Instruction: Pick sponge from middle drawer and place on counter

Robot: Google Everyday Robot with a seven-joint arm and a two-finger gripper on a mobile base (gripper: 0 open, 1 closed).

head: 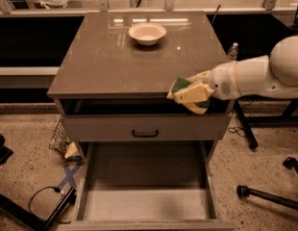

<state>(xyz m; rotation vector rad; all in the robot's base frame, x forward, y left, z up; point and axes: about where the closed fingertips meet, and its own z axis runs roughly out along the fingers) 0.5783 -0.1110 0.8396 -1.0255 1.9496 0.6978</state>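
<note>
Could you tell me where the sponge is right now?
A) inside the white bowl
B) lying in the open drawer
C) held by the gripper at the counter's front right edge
C: the gripper clamps the sponge at the counter's front right edge.

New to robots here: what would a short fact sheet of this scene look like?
Gripper: two-finger gripper, at the counter's front right edge, shut on the sponge
Sponge: green-and-yellow rectangular sponge, held up, not yet set down
Counter: glossy grey-brown counter top, with a white round bowl near its back
Drawer: wide shallow grey drawer, pulled open below
</note>
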